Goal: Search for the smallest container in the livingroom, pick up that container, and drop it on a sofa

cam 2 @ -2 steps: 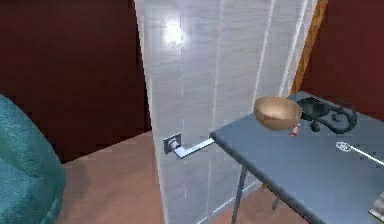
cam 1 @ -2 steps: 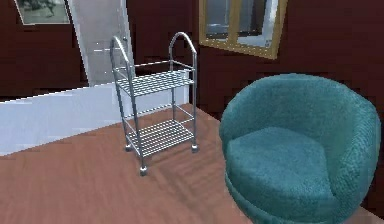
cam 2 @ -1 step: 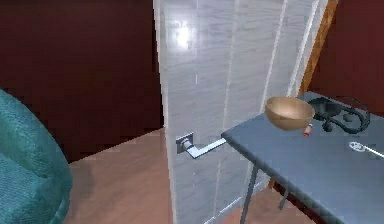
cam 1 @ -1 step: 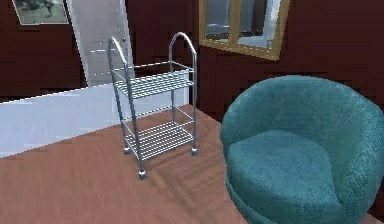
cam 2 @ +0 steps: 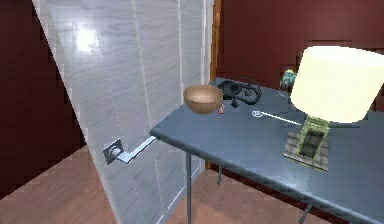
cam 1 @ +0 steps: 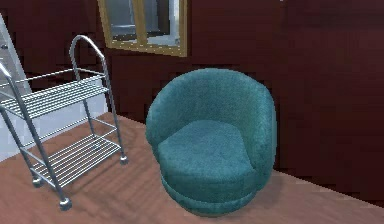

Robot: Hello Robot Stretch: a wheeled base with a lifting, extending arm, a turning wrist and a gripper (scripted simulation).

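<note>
Where armchair (cam 1: 212,135) sits beside wire cart (cam 1: 62,97) | bowl (cam 2: 203,97), lamp (cam 2: 338,85) on table (cam 2: 230,140)

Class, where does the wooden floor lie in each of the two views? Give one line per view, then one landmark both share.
Forward view: the wooden floor runs along the bottom, under the wire cart and the teal armchair.
Arm side view: the wooden floor lies at lower left, beside the pale door, and under the grey table.
Shared landmark: dark red walls, behind the armchair and behind the table.
</note>
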